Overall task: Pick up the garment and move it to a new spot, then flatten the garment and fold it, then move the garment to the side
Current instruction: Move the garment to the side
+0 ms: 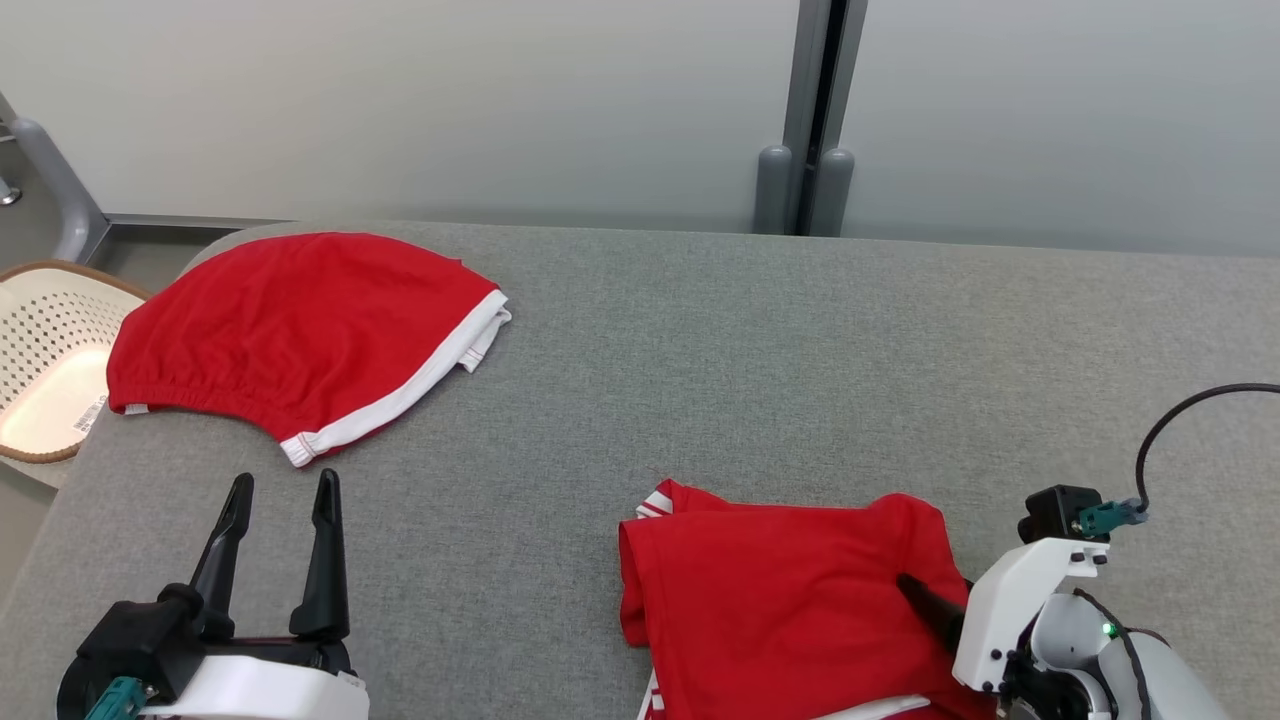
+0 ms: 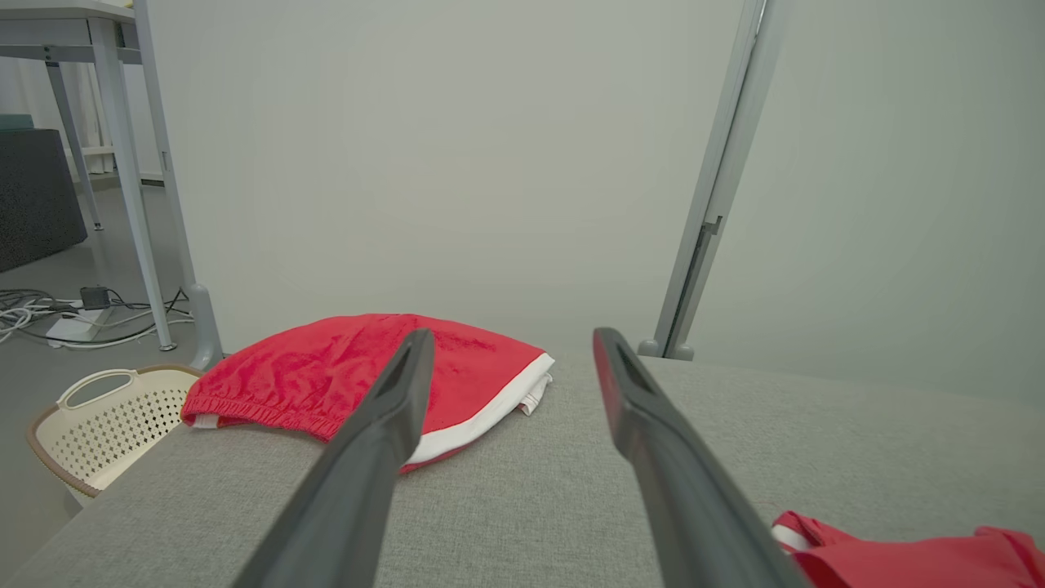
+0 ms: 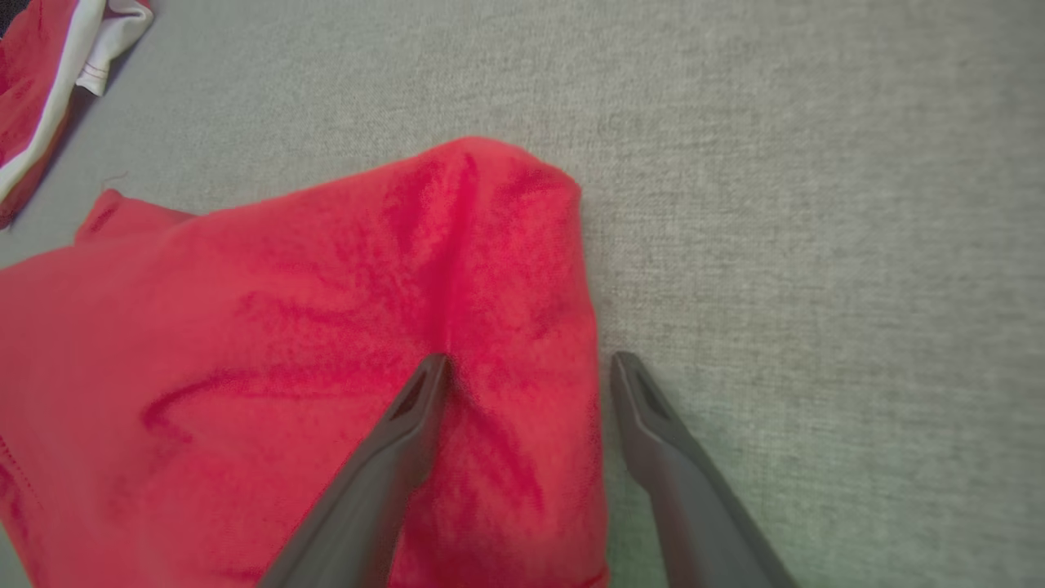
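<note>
My right gripper (image 3: 531, 359) stands open. Its two dark fingers straddle the right edge of the red garment (image 3: 326, 367), one over the cloth and the other over bare table just beside it. I cannot tell whether the tips press down. Nothing is held. That garment lies at the near right of the table (image 1: 750, 350), bunched into a rough rectangle of soft, creased knit, with a bit of white striped trim showing at its far left corner.

My left gripper (image 1: 284, 480) is also open and holds nothing. It sits at the near left above the table, fingers pointing toward the red shorts (image 1: 290, 320).

There is one container, a laundry basket (image 1: 50, 320) on the floor just off the table's far left corner. It is cream perforated plastic with a brown rim, and a small barcode sticker lies on its floor.

I count two red garments, well apart. The shorts lie flat in a rounded shape, with a gathered elastic waistband and a white band along one edge. The table top is grey woven fabric.
</note>
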Tool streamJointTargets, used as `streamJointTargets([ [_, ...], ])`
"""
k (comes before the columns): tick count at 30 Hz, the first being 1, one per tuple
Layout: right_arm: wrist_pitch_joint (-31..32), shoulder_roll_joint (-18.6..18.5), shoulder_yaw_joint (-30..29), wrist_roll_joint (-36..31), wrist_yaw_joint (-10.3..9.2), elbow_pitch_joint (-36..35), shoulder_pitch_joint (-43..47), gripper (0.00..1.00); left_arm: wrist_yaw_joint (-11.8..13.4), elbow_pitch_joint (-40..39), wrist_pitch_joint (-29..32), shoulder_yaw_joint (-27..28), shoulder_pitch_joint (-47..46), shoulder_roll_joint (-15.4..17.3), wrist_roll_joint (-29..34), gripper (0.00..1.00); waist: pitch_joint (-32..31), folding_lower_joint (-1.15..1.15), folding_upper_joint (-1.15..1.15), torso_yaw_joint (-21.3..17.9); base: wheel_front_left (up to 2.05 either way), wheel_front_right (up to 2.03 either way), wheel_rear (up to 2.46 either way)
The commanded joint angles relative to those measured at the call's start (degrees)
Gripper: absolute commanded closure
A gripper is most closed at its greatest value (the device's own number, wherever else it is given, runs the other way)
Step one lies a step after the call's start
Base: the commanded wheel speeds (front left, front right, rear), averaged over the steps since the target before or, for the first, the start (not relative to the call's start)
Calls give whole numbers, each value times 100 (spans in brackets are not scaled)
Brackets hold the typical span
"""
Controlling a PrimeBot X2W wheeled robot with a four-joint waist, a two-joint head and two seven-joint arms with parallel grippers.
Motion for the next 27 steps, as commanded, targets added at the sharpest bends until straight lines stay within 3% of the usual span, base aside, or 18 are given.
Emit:
streamJointTargets([
  [1,119,-16,-13,19,0,83,-20,0,-4,11,-33,1,-72,0,23,0,20,0,0,55,0,0,0],
  [4,340,36,-27,65,-1,203,40,0,-10,39,-34,-2,-74,6,5,0,19,0,0,97,0,0,0],
  [9,113,87,-10,193,-1,68,69,0,5,33,-38,7,-96,35,-8,0,13,0,0,75,0,0,0],
  [10,36,92,16,231,-1,20,60,43,-39,11,-25,1,-107,8,-75,0,12,0,0,54,0,0,0],
  [12,-139,54,77,291,-1,-65,10,85,-60,-15,16,-34,-132,55,-46,0,9,0,0,-7,0,0,0],
  [14,-257,-3,145,381,-1,-107,-44,100,-102,-56,36,-61,-155,21,-110,0,-10,0,0,-89,0,0,0],
  [21,-590,-222,433,654,-1,-231,-322,100,-149,-98,78,-212,-213,-11,-82,0,-36,0,0,-597,0,0,0],
  [27,-916,-538,618,863,-1,-464,-652,100,-238,-63,65,-366,-335,-48,-43,0,33,0,0,-1393,0,0,0],
])
